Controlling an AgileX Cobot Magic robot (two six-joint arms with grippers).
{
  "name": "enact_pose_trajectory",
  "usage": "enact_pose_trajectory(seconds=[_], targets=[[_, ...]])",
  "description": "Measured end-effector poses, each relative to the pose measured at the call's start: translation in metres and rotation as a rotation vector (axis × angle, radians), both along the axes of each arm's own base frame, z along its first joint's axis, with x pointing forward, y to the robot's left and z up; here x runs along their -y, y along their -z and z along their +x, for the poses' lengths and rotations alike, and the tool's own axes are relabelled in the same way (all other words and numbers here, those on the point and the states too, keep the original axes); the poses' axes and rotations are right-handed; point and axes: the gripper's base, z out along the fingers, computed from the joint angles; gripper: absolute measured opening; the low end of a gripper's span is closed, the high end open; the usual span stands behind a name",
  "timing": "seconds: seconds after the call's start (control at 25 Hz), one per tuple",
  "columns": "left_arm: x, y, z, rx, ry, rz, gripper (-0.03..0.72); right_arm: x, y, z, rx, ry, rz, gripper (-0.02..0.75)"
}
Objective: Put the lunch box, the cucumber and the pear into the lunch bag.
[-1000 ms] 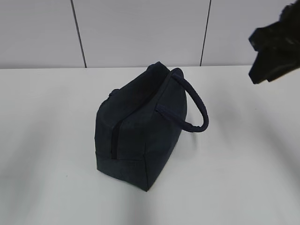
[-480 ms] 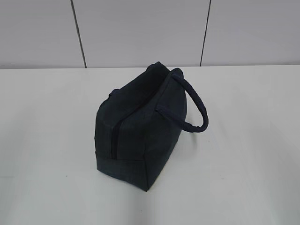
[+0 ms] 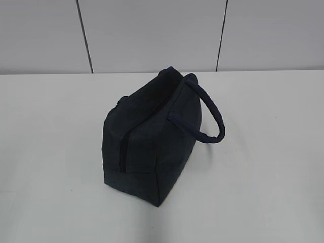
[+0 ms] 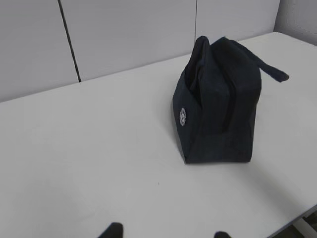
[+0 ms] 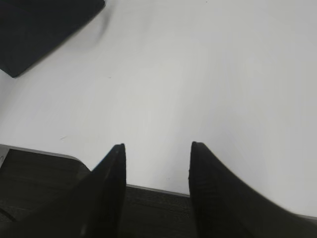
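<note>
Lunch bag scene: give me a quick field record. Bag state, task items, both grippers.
lunch bag: dark navy, upright on the white table, alone at centre
zipper: reads as closed along the top and down the end
handle: looped, hanging to the right in the exterior view
lunch box, cucumber, pear: none visible in any view
left gripper: only the fingertips show, apart, holding nothing
right gripper: open, empty, over the table's near edge, away from the bag

We see the bag [image 4: 218, 104] standing right of centre on the table [image 4: 89, 148], our fingertips [image 4: 113, 230] at the bottom edge.
</note>
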Motion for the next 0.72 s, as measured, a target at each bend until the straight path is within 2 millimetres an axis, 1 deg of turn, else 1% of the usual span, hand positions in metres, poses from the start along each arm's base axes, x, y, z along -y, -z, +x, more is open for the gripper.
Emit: enact_pose_trajectory(seconds=[0.2, 0.48, 0.72], targets=[[-0.0007, 0.0004, -0.0013, 0.005, -0.001, 0.0, 0.333, -0.0013, 0.0039, 0.0088, 0.048, 0.0, 0.004, 0.339], [-0.0009, 0.0004, -0.0012, 0.006, -0.003, 0.002, 0.333, 0.0071, 0.0026, 0.0104, 0.073, 0.056, -0.08, 0.34], [-0.0009, 0.0004, -0.0012, 0.006, -0.003, 0.002, 0.329, 0.0076, 0.0024, 0.0105, 0.076, 0.06, -0.085, 0.34]])
